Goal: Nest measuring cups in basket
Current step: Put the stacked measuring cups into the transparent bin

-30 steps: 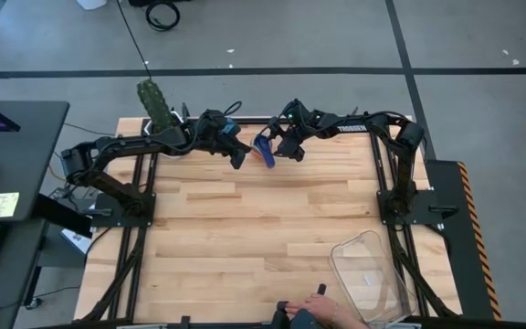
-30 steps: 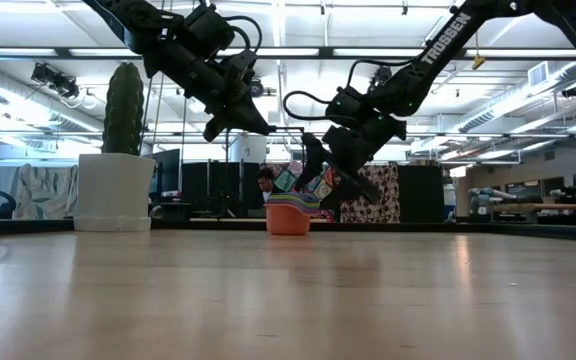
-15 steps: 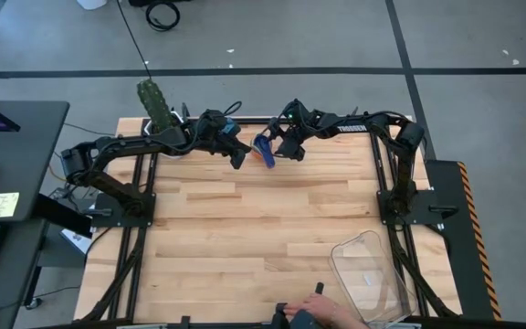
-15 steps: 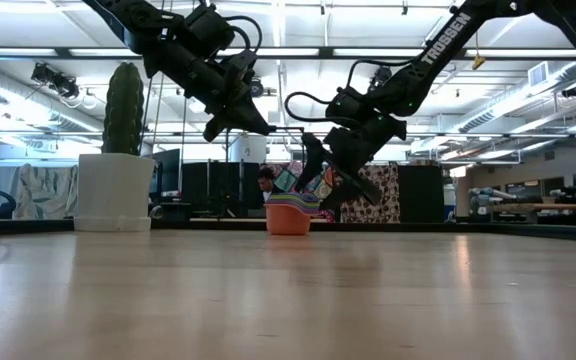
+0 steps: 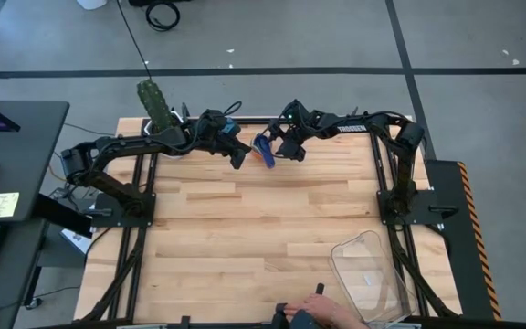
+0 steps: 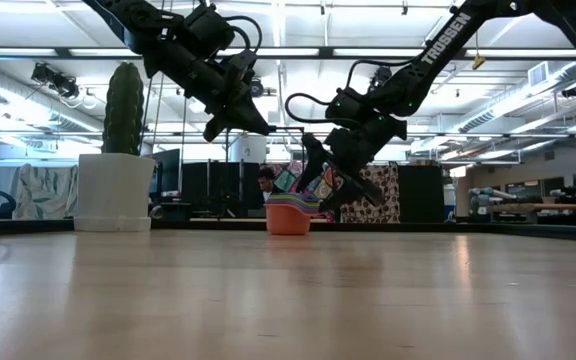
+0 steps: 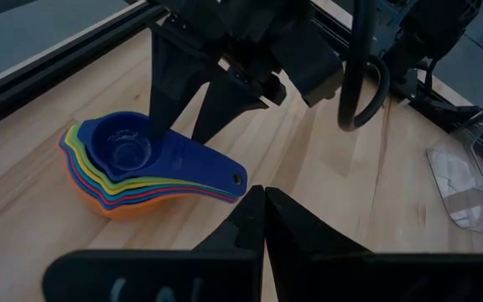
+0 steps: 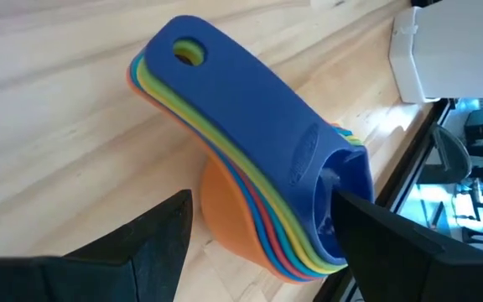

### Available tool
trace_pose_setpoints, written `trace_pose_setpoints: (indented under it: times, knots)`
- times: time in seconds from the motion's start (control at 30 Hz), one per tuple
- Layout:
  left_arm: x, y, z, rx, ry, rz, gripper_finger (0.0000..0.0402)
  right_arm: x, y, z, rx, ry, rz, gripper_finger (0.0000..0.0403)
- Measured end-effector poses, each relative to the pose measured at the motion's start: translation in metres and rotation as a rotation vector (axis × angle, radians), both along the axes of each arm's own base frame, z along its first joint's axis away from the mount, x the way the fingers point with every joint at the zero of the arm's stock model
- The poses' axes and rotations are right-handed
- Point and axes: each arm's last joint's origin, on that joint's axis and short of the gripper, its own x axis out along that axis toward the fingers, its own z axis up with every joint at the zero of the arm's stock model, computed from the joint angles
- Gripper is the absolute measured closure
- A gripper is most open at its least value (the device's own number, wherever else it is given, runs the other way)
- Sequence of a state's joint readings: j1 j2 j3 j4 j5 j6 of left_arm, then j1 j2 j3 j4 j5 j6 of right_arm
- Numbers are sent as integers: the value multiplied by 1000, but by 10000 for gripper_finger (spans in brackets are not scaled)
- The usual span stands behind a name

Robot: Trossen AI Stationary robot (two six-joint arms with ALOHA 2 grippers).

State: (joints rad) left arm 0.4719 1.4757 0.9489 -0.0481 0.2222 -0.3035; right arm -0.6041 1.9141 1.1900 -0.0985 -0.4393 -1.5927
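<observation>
The right gripper (image 5: pixel 275 151) hangs low over the stack of measuring cups (image 5: pixel 265 152) at the far edge of the table (image 5: pixel 245 228), its two fingers spread wide with nothing clamped between them. Its own wrist view shows it plainly: one dark finger (image 8: pixel 153 239) on one side of the stack, the other on the opposite side, and the measuring cups (image 8: pixel 258 168) sitting in the gap on the wood. All the cups are already nested, dark blue on top, orange bowl at the bottom, handles fanned together. Whether a fingertip is actually touching the plastic, I cannot tell.

Just beside it, on the other side of the stack, the left gripper (image 5: pixel 238 157) hovers above the table with its fingers pressed together, holding nothing. From the left wrist view the stack (image 7: pixel 141 168) lies just ahead of those closed tips, with the right arm's fingers coming down on either side of it.

The basket (image 5: pixel 373 274) is well apart from both claws, at the near right corner, and no cup is in it. A person's hand (image 5: pixel 322 315) shows at the near edge right beside it.

A cactus in a white pot (image 6: pixel 114 185) stands at the far left corner, behind the left gripper
</observation>
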Motion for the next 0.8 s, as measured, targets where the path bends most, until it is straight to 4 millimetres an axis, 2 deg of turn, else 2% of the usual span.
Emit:
trace_pose_setpoints:
  times: [0.2, 0.8]
  knots:
    - [0, 0, 0, 0, 0, 1, 388, 5, -3, -11, 12, -18, -4, 116]
    - [0, 0, 0, 1, -1, 0, 388, 6, -9, -10, 23, -10, -25, 122]
